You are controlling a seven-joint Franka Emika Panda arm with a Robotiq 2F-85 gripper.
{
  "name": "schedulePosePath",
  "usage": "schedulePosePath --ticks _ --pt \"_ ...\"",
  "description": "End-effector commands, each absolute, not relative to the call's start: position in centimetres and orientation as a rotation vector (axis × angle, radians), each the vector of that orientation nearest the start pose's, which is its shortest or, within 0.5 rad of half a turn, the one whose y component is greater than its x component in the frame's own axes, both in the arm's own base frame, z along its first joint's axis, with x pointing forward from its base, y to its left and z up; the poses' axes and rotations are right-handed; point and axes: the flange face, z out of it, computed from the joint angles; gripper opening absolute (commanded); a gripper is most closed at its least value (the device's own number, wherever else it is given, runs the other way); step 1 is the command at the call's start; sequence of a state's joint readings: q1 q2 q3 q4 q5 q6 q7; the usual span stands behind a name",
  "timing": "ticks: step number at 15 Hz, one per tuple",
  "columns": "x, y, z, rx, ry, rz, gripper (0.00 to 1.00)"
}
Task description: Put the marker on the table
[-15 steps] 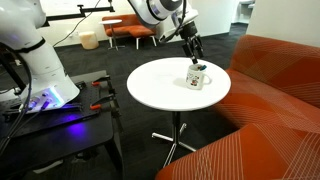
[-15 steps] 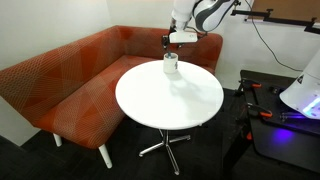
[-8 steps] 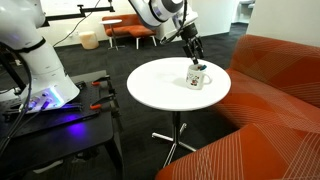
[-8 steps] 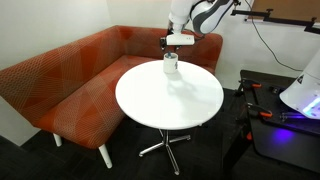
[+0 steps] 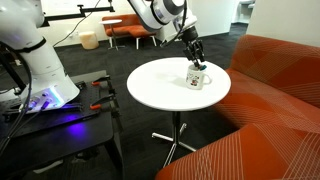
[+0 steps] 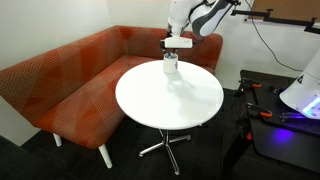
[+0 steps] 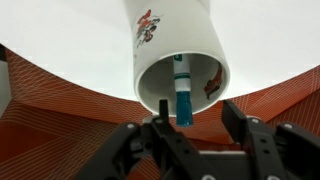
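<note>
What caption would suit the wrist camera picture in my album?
Open tool poised above a white mug on the round white table, with a teal marker standing inside the mug.

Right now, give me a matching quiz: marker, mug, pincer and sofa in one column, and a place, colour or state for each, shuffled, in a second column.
Things:
1. marker
2. mug
3. pincer
4. sofa

Descriptions:
A. stands on the round white table
B. orange-red
C. inside the mug
D. open, just above the mug

Pairs: 1-C, 2-A, 3-D, 4-B
</note>
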State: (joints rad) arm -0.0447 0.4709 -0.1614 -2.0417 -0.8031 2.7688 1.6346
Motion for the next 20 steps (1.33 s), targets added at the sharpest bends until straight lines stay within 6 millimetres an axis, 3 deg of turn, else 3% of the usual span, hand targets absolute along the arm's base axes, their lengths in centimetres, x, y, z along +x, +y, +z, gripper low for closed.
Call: schedulePosePath --ticks 1,10,16,20 --pt "61.1 -9.6 22.5 -2.76 1.74 -0.781 0.57" --pt "61.3 -10.4 21.2 -2.773 1.785 -0.764 0.49" --pt "61.8 -9.8 21.1 -2.784 1.774 -0.78 0.51" --pt "62.2 -9.7 21.0 -2.79 1.766 -0.785 0.45"
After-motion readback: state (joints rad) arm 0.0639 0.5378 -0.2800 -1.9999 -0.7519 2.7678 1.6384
